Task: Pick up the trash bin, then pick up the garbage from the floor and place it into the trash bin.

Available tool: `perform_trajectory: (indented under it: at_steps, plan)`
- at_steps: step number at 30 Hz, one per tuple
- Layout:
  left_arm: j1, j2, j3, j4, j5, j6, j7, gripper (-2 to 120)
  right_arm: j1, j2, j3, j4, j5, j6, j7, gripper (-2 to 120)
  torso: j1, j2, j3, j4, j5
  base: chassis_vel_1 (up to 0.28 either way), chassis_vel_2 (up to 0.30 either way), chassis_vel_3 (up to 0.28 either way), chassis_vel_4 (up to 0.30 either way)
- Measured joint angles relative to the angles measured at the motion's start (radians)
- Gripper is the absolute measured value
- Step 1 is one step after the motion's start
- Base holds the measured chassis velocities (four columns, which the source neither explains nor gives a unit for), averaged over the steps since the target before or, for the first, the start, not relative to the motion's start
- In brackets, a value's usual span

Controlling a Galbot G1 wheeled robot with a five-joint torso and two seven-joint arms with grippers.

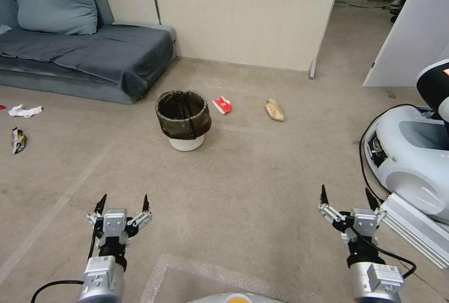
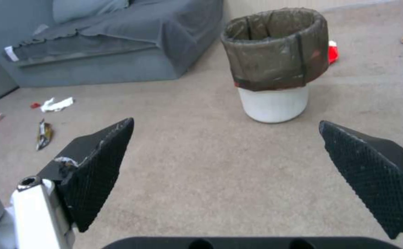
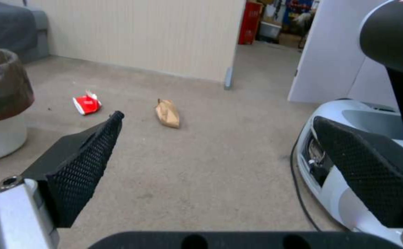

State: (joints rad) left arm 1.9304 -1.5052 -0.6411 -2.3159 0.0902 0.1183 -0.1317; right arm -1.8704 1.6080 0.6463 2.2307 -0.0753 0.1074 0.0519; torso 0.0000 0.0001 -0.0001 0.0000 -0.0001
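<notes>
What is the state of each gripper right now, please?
Left gripper: open, holding nothing, hovering over the floor short of the trash bin.
Right gripper: open, holding nothing, over bare floor.

Even indoor light, soft shadows; wrist views slightly blurred.

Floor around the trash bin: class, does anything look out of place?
Yes. Litter lies on the floor outside the upright trash bin: a red carton and brown paper bag beyond it, crumpled white paper and a wrapper near the sofa.
</notes>
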Motion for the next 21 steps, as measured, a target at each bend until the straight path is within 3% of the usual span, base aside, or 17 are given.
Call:
perform_trajectory:
  at_steps: [21]
  plan:
    - [-0.012, -0.002, -0.001, 0.006, -0.006, 0.003, 0.027, 100, 0.007, 0.001, 0.001, 0.003, 0.005, -0.030, -0.016, 100, 0.000, 0.000, 0.000, 0.0000, 0.0001, 0.000, 0.000, 0.000, 0.000]
